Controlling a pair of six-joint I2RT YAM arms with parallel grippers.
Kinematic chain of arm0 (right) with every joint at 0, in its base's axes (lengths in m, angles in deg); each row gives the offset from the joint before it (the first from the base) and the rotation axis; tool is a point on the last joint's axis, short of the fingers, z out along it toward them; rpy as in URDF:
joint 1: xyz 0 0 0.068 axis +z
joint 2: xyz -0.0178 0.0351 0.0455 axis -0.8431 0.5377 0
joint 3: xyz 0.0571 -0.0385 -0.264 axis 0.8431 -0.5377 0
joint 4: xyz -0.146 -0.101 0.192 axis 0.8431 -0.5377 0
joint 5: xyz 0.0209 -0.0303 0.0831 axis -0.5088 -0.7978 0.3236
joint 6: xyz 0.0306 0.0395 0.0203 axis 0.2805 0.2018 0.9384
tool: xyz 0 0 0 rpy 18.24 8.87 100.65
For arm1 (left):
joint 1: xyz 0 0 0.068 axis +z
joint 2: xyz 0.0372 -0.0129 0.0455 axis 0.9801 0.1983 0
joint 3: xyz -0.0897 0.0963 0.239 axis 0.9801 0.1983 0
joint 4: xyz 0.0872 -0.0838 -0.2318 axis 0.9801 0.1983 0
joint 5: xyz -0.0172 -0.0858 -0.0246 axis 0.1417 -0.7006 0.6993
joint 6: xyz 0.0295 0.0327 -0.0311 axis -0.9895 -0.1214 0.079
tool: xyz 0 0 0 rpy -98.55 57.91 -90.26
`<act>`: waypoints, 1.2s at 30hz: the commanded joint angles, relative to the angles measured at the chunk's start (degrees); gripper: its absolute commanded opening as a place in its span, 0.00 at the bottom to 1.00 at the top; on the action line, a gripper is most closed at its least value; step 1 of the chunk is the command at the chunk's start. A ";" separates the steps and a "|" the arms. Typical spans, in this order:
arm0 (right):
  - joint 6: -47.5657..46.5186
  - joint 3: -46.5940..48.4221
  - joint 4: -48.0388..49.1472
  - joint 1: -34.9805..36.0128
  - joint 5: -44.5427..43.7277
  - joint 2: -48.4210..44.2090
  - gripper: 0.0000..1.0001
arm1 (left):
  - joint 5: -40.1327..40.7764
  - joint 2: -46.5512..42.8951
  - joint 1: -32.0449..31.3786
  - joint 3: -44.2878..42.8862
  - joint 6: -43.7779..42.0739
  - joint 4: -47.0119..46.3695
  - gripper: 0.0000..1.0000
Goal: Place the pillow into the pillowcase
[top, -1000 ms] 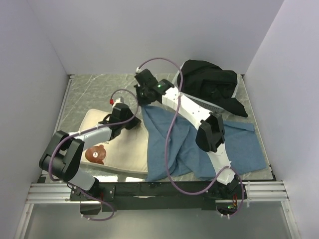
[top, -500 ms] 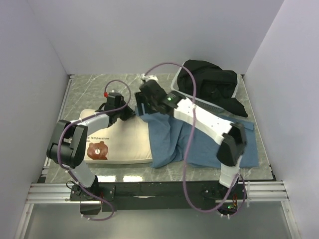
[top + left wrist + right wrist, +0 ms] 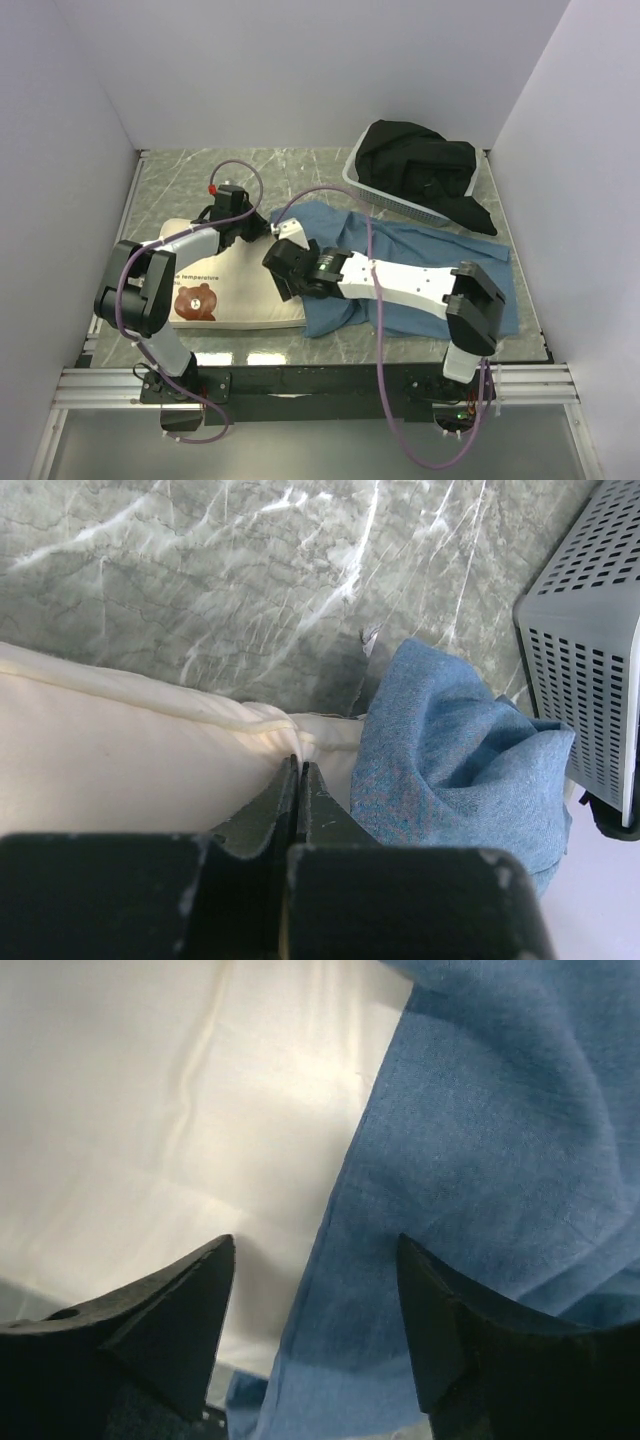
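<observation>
Grey-green marbled tabletop (image 3: 180, 175), walled in white on three sides.

Dusty-blue pillowcase (image 3: 410, 248) spread wrinkled over the right half, left edge lapping onto the right end of the pillow. Cream-white pillow (image 3: 245, 290) flat on the left half, almost wholly uncovered. Cannot tell whether the overlapped end sits inside the case or merely under it.

Perforated grey basket (image 3: 385, 200) at far right, just beyond the pillowcase. Black cloth (image 3: 420, 165) heaped inside and spilling over the right rim.

Left gripper (image 3: 298, 770) at the pillow's far edge near its right corner. Fingers pressed together on the piped seam, cream fabric puckered at the tips. Bunched blue fold just beside it on the right.

Right gripper (image 3: 315, 1245) low over the pillow's right end. Jaws wide apart, straddling the hem line where blue meets cream, one finger over each fabric.

Brown bear print (image 3: 196, 300) near the pillow's near-left corner, with a line of black text (image 3: 190, 277) just beyond it.
</observation>
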 commanded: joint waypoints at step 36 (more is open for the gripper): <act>1.60 0.64 9.62 -3.58 16.16 5.01 0.01 | 20.09 -24.47 8.18 -3.08 -1.66 25.31 0.99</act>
